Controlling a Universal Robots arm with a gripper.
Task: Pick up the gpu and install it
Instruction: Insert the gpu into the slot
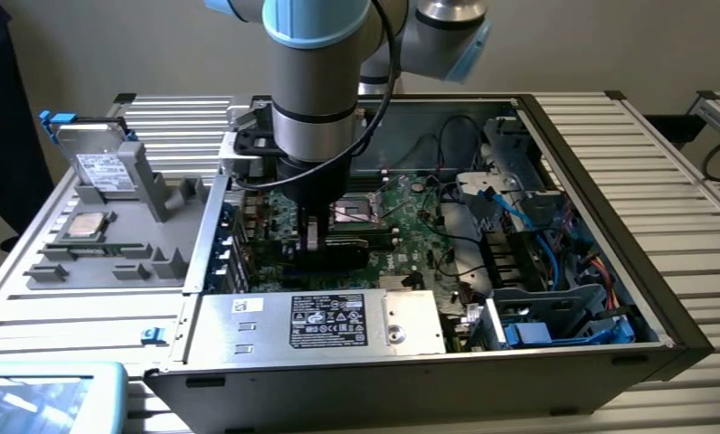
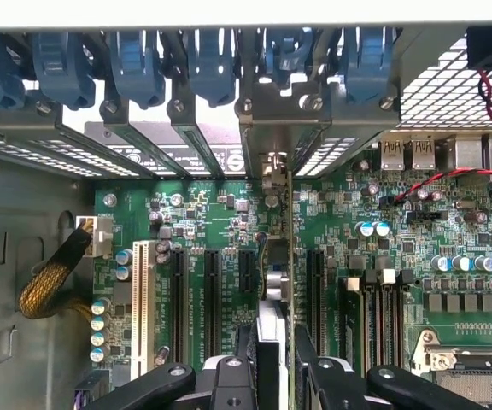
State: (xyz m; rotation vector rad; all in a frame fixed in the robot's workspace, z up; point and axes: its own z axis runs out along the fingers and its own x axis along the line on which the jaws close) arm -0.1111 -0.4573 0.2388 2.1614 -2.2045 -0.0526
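GPU card (image 2: 278, 282), thin green board seen edge-on, is clamped in your black gripper (image 2: 278, 359), held upright over the green motherboard's (image 2: 229, 218) slot so its edge lines up.

The gpu (image 2: 277, 282) stands on edge over the motherboard (image 2: 220, 222), inside the computer case (image 1: 649, 298).

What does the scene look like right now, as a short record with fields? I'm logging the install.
gripper: inside the open computer case, closed on the gpu
gpu: held edge-on, upright over the motherboard slots
seated: cannot tell
hard drive: on the grey tray at the exterior view's left
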